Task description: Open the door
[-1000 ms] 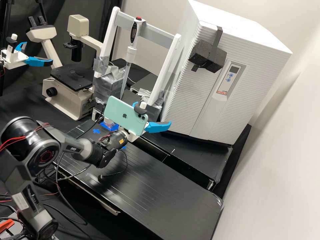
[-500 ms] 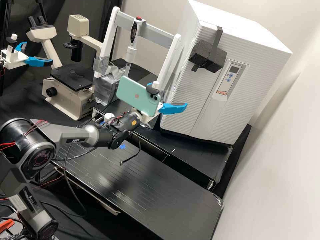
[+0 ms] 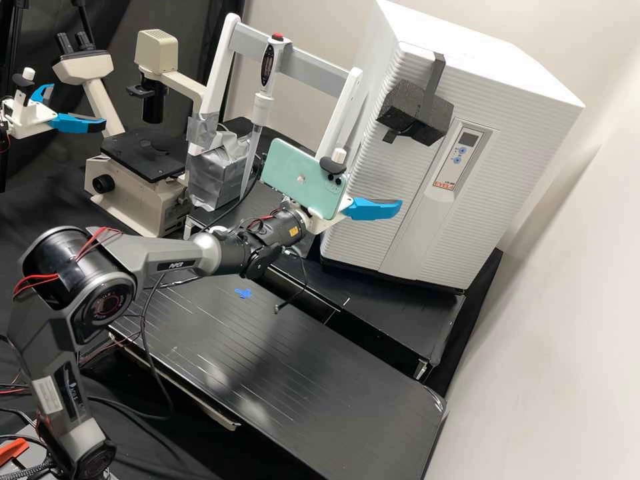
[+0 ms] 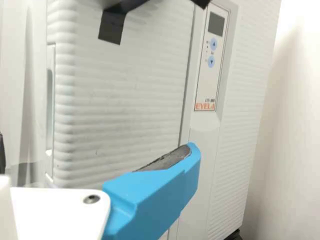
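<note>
In the high view, my gripper [image 3: 375, 209] is in front of the lower left part of the white cabinet's ribbed door [image 3: 370, 180], with a phone mounted on its wrist. The wrist view has the gripper [image 4: 155, 185] with one blue finger showing its dark pad, nothing against it; the fingers stand open. Behind it is the ribbed door [image 4: 125, 105], which looks closed. A narrow upright recess [image 4: 50, 100] runs along the door's side edge. Whether the finger touches the door, I cannot tell.
A dark block [image 3: 417, 113] is strapped on the door's upper part, beside the control panel [image 3: 460, 153]. Left of the cabinet stand a white frame [image 3: 337, 113] with a pipette [image 3: 267, 80] and a microscope [image 3: 137, 187]. Below lies the black bench [image 3: 313, 393].
The arm has moved right and upward in the high view, bringing the gripper from beside the cabinet to in front of its door. The door has not moved.
</note>
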You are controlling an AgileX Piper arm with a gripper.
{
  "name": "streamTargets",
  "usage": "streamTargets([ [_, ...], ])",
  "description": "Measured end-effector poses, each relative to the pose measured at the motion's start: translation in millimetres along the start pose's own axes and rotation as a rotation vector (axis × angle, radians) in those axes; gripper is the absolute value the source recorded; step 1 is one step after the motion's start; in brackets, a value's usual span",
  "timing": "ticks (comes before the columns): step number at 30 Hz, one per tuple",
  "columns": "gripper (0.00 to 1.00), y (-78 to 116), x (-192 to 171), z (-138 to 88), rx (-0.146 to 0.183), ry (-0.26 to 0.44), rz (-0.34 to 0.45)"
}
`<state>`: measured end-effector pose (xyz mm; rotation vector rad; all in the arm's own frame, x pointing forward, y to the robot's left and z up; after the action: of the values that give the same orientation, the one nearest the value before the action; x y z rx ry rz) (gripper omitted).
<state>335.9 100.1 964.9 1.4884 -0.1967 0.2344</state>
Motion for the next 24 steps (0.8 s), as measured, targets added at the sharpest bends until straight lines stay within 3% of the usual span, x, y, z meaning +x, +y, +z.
streamTargets([
  [17,1.0,10.6,3.4,-0.4,0.008,-0.009,0.029],
  [18,0.0,10.6,3.4,-0.4,0.008,-0.009,0.029],
  [24,0.0,11.5,3.4,0.6,0.007,-0.012,0.032],
])
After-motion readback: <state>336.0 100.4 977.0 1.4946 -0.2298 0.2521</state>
